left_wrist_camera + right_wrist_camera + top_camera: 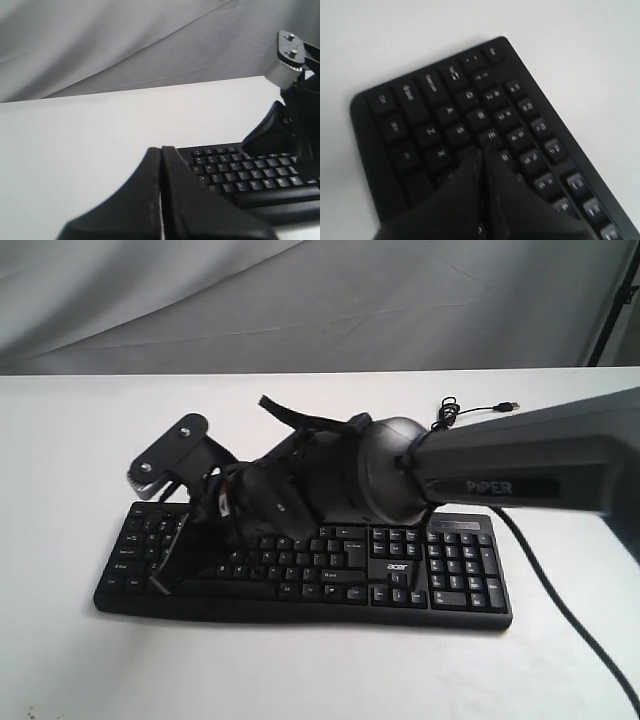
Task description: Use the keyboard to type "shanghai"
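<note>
"Tool state, right arm?"

"Your right tool [482, 152] has its two fingers pressed together with nothing between them, so you have one narrow tip to poke with. It hangs over the letter block of the keyboard [330, 575], just beside what read as the S key [460, 131] and the E key [491, 135]. I cannot tell whether it touches a cap."

"And the other?"

"Your left tool [161, 150] is likewise closed on nothing. It hovers over bare counter [300, 670], seemingly off the keyboard's 9 o'clock end and apart from the keys."

"Where does the board sit?"

"Flat on the counter, mid-scene in the exterior view, with its long side running 9 to 3 o'clock. Your right arm [520, 465] comes in from 3 o'clock and crosses above it, so the tip works the 9 o'clock half."

"How do I press well?"

"I judge the word is at its start, with S the likely target. Centre the tip over that one cap before you descend, because its neighbours sit close against it. Come straight down, press briefly, then lift clear before travelling toward 3 o'clock for H. Keep the fingers together, since parted ones could catch two keys. Trust the right wrist view, as the arm hides much of the board from the exterior view."
</note>
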Robot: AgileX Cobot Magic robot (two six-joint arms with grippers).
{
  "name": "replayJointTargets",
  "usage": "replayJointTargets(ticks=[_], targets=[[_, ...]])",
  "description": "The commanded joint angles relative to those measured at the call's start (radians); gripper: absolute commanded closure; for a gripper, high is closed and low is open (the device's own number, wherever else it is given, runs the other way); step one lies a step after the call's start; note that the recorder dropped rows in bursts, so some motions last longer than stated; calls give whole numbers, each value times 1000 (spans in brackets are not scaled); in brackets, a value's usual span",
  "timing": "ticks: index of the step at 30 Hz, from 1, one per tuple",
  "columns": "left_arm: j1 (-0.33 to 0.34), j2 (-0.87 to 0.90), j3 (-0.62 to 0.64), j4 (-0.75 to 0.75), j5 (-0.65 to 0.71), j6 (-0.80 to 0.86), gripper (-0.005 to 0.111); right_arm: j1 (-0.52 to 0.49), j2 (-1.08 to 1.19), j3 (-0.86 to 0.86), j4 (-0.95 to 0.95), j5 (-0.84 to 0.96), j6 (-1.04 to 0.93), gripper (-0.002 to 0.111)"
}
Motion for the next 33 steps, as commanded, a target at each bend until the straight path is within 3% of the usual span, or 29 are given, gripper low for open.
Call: replayJointTargets(ticks=[1, 33], targets=[[-4, -3, 4, 1, -5, -3, 107, -39, -20, 87, -4, -75, 9, 108], [-4, -3, 4, 1, -5, -3, 107, -40, 10, 102, 3, -85, 7, 108]])
